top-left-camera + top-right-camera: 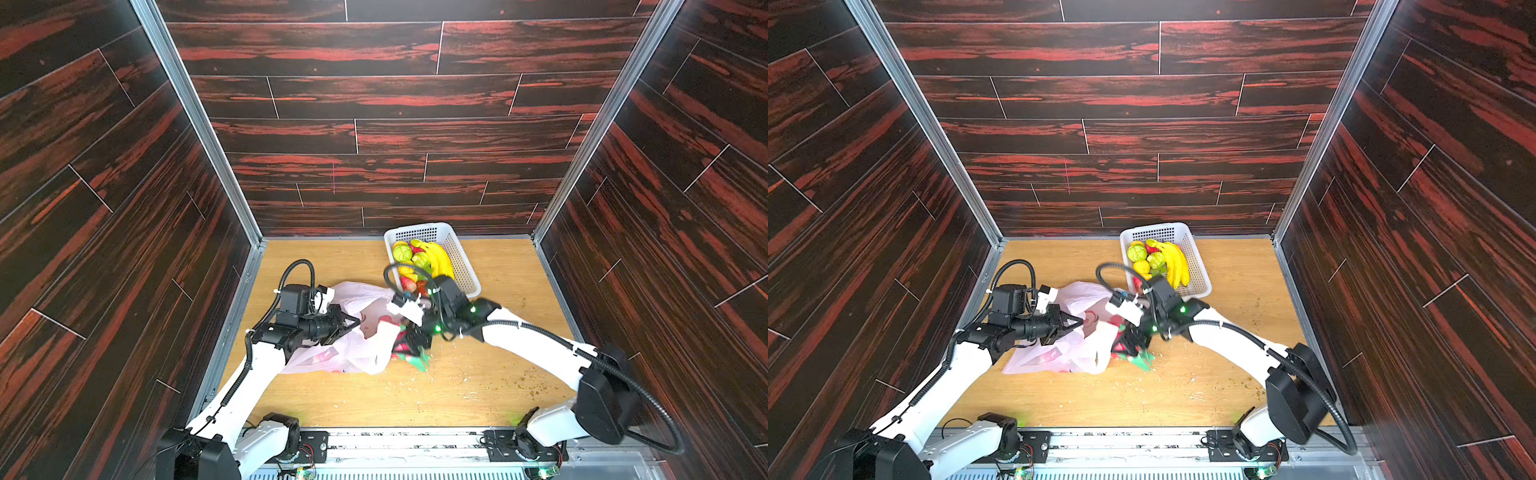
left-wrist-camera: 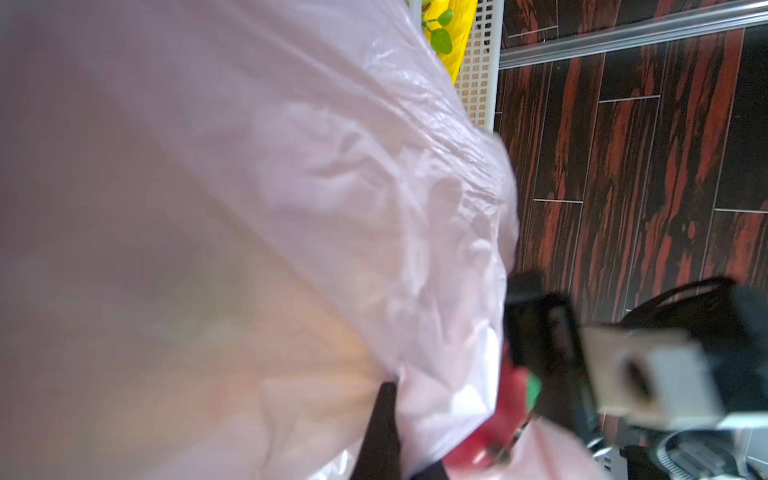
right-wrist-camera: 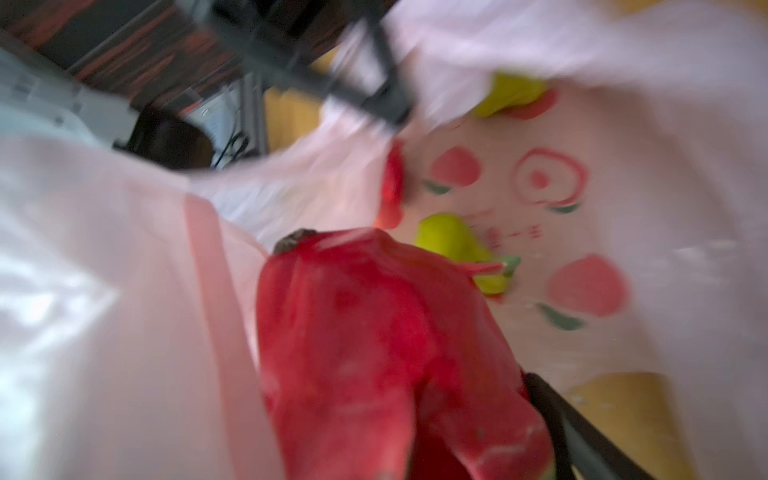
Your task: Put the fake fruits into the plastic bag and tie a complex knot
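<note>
Plastic bag (image 2: 291, 187) film fills the left wrist view, out of focus, hiding all but one dark finger (image 2: 380, 432) of the left gripper (image 1: 353, 322). Right wrist view smeared: dragon fruit (image 3: 374, 353) at the bag mouth cut off by the frame edge, yellow-green fruits (image 3: 449, 245) inside the bag unidentifiable.

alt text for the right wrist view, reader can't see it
A red dragon fruit fills the foreground at the open mouth of the pale-pink plastic bag; yellow-green fruits lie inside. Beyond it, blurred, the left gripper pinches the bag's rim.
</note>
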You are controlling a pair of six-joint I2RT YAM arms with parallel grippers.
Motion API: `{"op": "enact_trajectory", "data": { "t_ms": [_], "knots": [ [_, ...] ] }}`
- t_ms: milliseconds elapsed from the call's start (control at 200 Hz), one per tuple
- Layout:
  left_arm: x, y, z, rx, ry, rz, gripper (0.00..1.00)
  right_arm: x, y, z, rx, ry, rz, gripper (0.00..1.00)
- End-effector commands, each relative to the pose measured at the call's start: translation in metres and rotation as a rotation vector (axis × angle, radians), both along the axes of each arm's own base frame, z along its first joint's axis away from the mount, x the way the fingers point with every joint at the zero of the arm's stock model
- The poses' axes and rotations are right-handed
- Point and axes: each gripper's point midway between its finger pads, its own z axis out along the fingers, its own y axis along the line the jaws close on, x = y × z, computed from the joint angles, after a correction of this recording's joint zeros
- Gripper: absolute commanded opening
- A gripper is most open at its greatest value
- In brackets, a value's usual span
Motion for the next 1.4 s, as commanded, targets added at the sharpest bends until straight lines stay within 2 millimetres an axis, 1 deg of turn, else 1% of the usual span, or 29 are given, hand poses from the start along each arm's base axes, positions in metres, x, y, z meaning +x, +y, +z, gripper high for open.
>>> {"op": "enact_trajectory", "data": {
  "t_ms": [0, 45, 125, 165, 205, 306, 366, 496, 631, 772, 807, 862, 987, 1132, 1197, 1308, 1398],
  "knots": [
    [-0.006, -0.001, 0.016, 0.013, -0.056, -0.052, 0.00, 0.018, 0.003, 0.006, -0.027, 0.017, -0.027, 0.46],
    [-0.007, -0.001, 0.014, 0.017, -0.052, -0.065, 0.00, 0.020, 0.004, 0.005, -0.047, 0.024, -0.022, 0.46],
    [-0.009, -0.001, 0.010, 0.026, -0.043, -0.076, 0.00, 0.026, -0.001, -0.001, -0.097, 0.008, -0.041, 0.46],
    [-0.009, -0.001, 0.008, 0.029, -0.042, -0.075, 0.00, 0.031, -0.007, -0.002, -0.103, 0.004, -0.059, 0.46],
    [-0.008, 0.000, 0.007, 0.033, -0.043, -0.071, 0.00, 0.035, -0.013, 0.001, -0.081, 0.007, -0.070, 0.46],
    [-0.007, -0.001, 0.005, 0.032, -0.042, -0.069, 0.00, 0.049, -0.032, 0.004, -0.041, 0.011, -0.114, 0.46],
    [-0.007, -0.001, 0.005, 0.029, -0.041, -0.071, 0.00, 0.053, -0.038, 0.007, -0.017, 0.008, -0.115, 0.46],
    [-0.006, -0.002, 0.006, 0.022, -0.047, -0.079, 0.00, 0.055, -0.036, 0.014, 0.018, -0.016, -0.065, 0.46],
    [-0.007, -0.004, 0.008, 0.013, -0.062, -0.100, 0.00, 0.067, -0.032, 0.018, 0.019, -0.010, -0.068, 0.45],
    [-0.010, -0.005, 0.010, 0.027, -0.084, -0.135, 0.00, 0.073, -0.020, 0.018, 0.040, 0.010, -0.063, 0.45],
    [-0.010, -0.005, 0.010, 0.031, -0.085, -0.145, 0.00, 0.072, -0.015, 0.018, 0.043, 0.008, -0.054, 0.44],
    [-0.009, -0.005, 0.008, 0.039, -0.082, -0.147, 0.00, 0.064, -0.006, 0.019, 0.048, 0.004, -0.020, 0.44],
    [-0.005, -0.004, 0.007, 0.046, -0.079, -0.136, 0.00, 0.035, 0.012, 0.013, 0.023, -0.009, 0.055, 0.44],
    [-0.002, -0.004, 0.010, 0.045, -0.082, -0.119, 0.00, 0.000, 0.016, 0.005, 0.002, 0.002, 0.105, 0.44],
    [0.000, -0.004, 0.015, 0.030, -0.089, -0.109, 0.00, -0.010, 0.016, -0.002, -0.010, 0.027, 0.108, 0.44],
    [0.000, -0.005, 0.023, 0.016, -0.105, -0.096, 0.00, -0.023, 0.020, -0.016, -0.032, 0.049, 0.118, 0.44],
    [-0.004, -0.005, 0.027, 0.009, -0.111, -0.099, 0.00, -0.021, 0.026, -0.016, -0.015, 0.072, 0.101, 0.44]
  ]
}}
